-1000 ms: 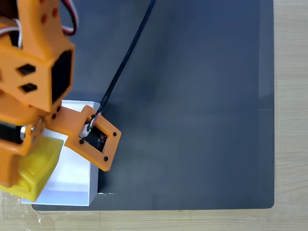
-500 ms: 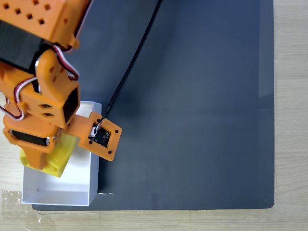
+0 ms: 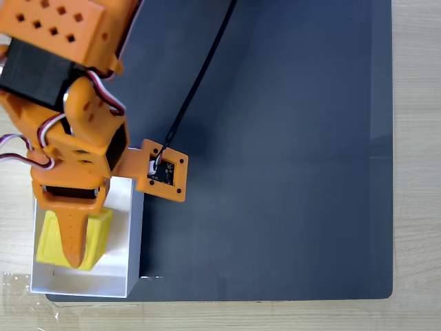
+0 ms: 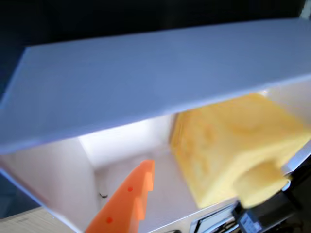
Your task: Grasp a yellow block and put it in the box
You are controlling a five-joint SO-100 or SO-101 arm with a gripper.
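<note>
While the orange arm reaches down along the left side of the fixed view, its claw [image 3: 76,258] hangs inside the box [image 3: 131,234], a white open-topped container sitting at the lower left corner of a dark grey mat [image 3: 275,138]. The mat covers most of a pale wooden tabletop [image 3: 417,172], which shows as a strip on the right and along the bottom edge.

The yellow block [image 3: 100,234] lies within the box's walls, toward its left side in the fixed view. One long orange finger [image 3: 76,238] crosses over the top of the block, pointing toward the lower edge of the picture. In the wrist view, the yellow block [image 4: 228,145] sits to the right inside the white box [image 4: 146,82], slightly blurred, and a toothed orange finger [image 4: 129,199] stands to its left with white floor visible between them. The claw appears released, with that finger apart from the block.

A black cable [image 3: 196,76] runs from the top of the fixed view down to a small orange camera mount [image 3: 162,172] on the arm, just above the box's right wall.
</note>
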